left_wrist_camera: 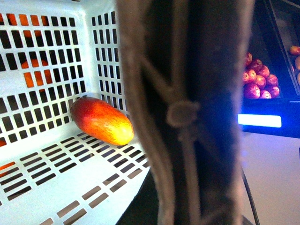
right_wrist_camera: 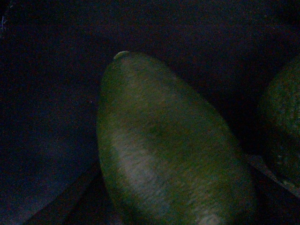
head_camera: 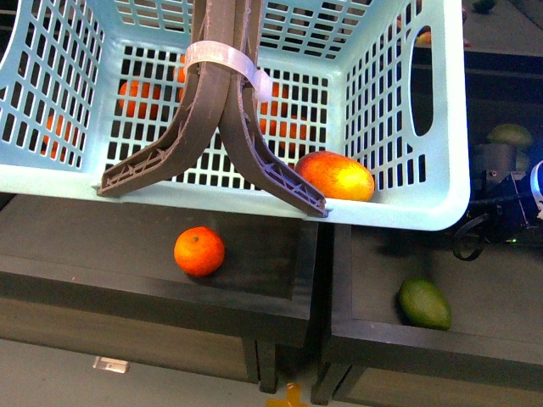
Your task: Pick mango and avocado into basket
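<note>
The turquoise basket (head_camera: 399,216) hangs lifted and fills the top of the front view. Its brown arched handle (head_camera: 222,102) rises out of frame, and my left gripper is shut on that handle (left_wrist_camera: 187,140), which blocks the left wrist view and hides the fingers. The red and orange-yellow mango (head_camera: 335,175) lies on the basket floor against a wall (left_wrist_camera: 101,120). The right wrist view is dim. The dark green avocado (right_wrist_camera: 173,150) fills it, with my right gripper shut on it and the fingers lost in the dark. Dark parts of the right arm (head_camera: 501,182) show at the far right.
A round orange (head_camera: 199,251) sits on the dark left crate (head_camera: 127,275) below the basket. A green egg-shaped fruit (head_camera: 424,303) lies on the right crate. Another green fruit (right_wrist_camera: 283,122) is beside the avocado. More oranges (head_camera: 140,93) show through the basket lattice. Red fruit (left_wrist_camera: 258,79) is piled behind.
</note>
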Tool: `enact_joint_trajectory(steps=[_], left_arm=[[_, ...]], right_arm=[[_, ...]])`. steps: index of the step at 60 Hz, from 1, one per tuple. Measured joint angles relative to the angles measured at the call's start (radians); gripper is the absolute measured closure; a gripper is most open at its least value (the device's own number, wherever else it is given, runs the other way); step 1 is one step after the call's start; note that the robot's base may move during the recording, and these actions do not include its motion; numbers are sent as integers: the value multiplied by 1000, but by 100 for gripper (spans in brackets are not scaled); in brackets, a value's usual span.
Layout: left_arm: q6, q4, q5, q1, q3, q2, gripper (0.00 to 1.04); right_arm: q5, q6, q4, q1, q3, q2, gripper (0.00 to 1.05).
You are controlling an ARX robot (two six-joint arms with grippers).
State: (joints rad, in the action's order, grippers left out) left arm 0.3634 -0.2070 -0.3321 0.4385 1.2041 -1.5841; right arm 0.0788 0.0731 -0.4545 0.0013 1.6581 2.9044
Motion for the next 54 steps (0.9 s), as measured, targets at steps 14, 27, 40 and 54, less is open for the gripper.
enact_joint_trajectory(steps=[14,27,40,54], left_arm=[[0,0,0,0,0,0,99],[0,0,0,0,0,0,99],[0,0,0,0,0,0,99],[0,0,0,0,0,0,99]], right_arm=[[-3,-5,-18,-1,0,0,47],[10,-25,-64,-11,-68,-36,47],[23,-61,-116,-43,-188,-166,47],[47,-94,-155,-97,-322,-396,47]])
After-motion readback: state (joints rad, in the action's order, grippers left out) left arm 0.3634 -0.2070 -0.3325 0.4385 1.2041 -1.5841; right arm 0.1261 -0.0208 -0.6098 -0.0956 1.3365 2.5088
